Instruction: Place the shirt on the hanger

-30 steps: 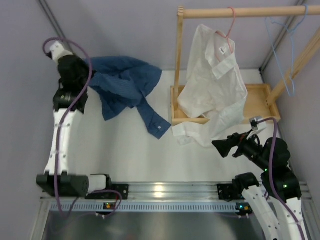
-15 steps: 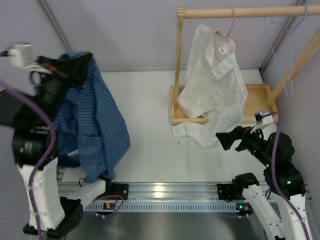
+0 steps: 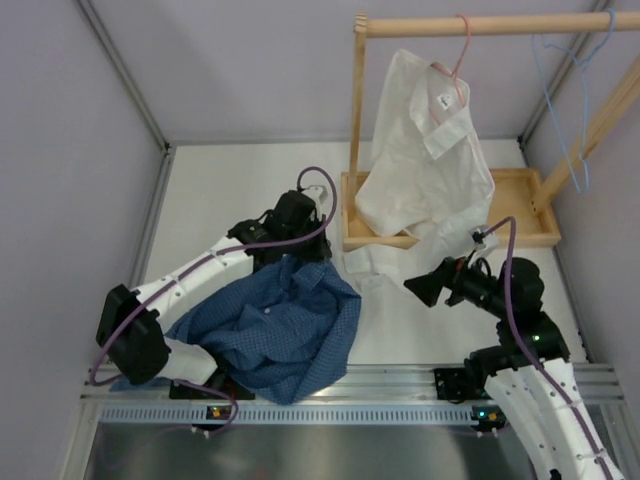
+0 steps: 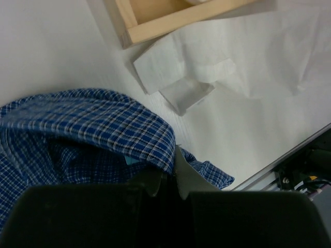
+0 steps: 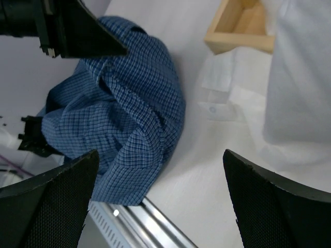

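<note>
Shirt (image 3: 270, 335): blue check, crumpled in a heap on the table (image 3: 230, 190) at the near left, front edge spilling over the metal rail (image 3: 400, 378) beside the left arm's base

Left gripper (image 4: 168, 178): jaws pinched tight on a fold of the shirt at the heap's far right edge. In the wrist view, checked cloth bunches just above the fingertips and a small flap hangs past them to the right

Left arm: runs from its near-left base out and to the right. Elbow low, wrist tipped down onto the top of the heap, purple cable looping above it

Right gripper (image 3: 418, 288): fingers spread wide, nothing between them. Its wrist view looks between the two pads at the blue heap, well apart from it

Right arm: rises from the near-right base, forearm pointing left, gripper off the table beside the trailing cuff of the white shirt (image 3: 425, 150)

Hanger (image 3: 570, 110): light blue wire, hooked on the wooden rail (image 3: 480, 25) at far right, bare, well apart from the shirt and both grippers

White shirt hangs from a pink hanger (image 3: 461, 50) on the same rail, its hem draping over the wooden base tray (image 3: 525, 205)
</note>
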Robot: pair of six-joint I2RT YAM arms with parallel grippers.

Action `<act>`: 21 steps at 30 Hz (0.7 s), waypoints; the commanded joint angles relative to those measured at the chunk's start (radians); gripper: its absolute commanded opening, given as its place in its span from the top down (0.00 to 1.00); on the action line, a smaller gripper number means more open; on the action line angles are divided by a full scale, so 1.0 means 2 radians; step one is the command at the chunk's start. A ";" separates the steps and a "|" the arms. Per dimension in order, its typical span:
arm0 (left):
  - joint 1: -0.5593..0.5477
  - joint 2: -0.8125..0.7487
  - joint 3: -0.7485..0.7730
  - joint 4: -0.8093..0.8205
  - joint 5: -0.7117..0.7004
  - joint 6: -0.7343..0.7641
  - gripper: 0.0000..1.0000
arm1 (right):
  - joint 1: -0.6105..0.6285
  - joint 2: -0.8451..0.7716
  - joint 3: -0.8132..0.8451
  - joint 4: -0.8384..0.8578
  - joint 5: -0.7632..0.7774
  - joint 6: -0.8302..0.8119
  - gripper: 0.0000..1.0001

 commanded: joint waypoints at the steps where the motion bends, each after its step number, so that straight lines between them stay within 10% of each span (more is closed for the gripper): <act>1: -0.012 -0.038 0.002 0.091 -0.009 -0.021 1.00 | 0.008 0.011 -0.071 0.168 -0.145 0.095 0.01; 6: -0.040 -0.032 0.022 0.100 0.018 -0.018 0.85 | 0.083 0.043 -0.089 0.218 -0.106 0.058 0.01; 11: -0.056 -0.028 0.040 0.099 0.018 -0.024 0.84 | 0.247 0.153 -0.046 0.203 0.099 -0.015 0.01; 15: -0.056 -0.035 0.046 0.070 -0.031 -0.011 0.05 | 0.295 0.243 -0.019 0.200 0.202 -0.011 0.01; 21: -0.052 -0.095 0.037 -0.033 -0.337 -0.023 0.02 | 0.311 0.276 -0.036 0.243 0.232 0.005 0.01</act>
